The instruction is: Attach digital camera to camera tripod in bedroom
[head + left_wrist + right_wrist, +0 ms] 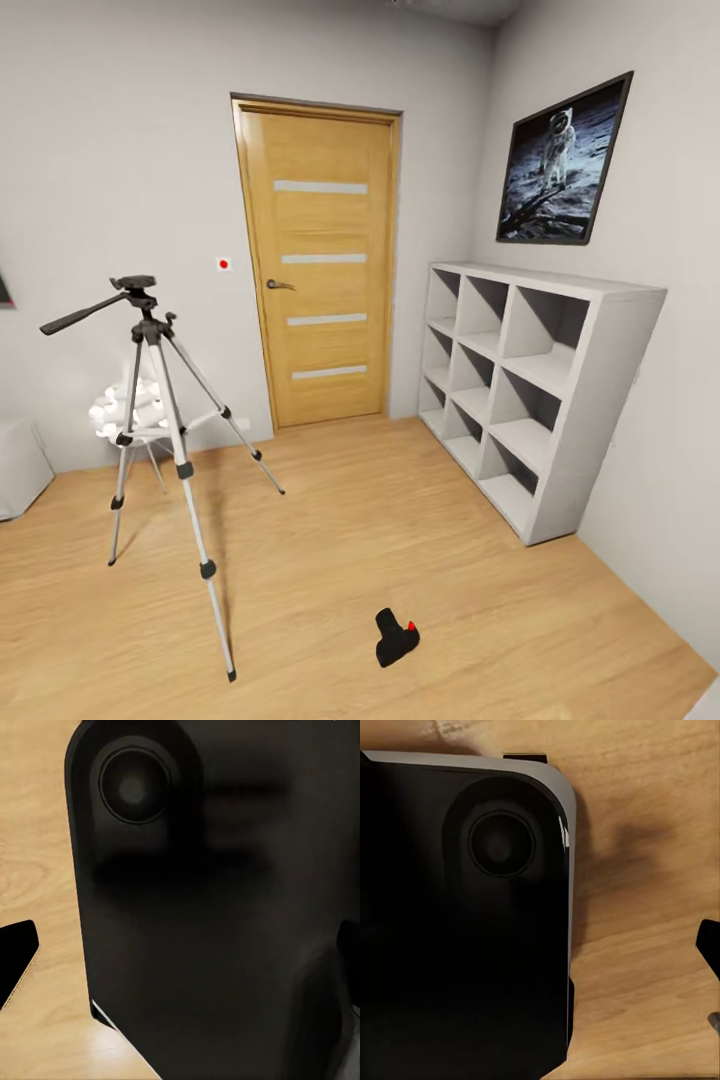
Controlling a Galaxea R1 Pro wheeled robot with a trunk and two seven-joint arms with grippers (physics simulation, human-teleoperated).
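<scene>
We see the light wood floor [400, 540] carrying the camera tripod [160, 440] (legs spread) and, well apart, the digital camera [395, 637].

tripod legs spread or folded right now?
Spread. The camera tripod stands upright on the wood floor, its three legs splayed apart with separate feet planted; its head is bare.

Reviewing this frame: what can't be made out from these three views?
- Gripper states: both wrist views are blocked by a dark, close robot body part, so fingers cannot be judged.
- Digital camera: small in the head view; its lens side and orientation are unclear.
- Camera tripod head: the mounting plate detail is too small.
- White object behind the tripod: partly hidden by the legs.
</scene>
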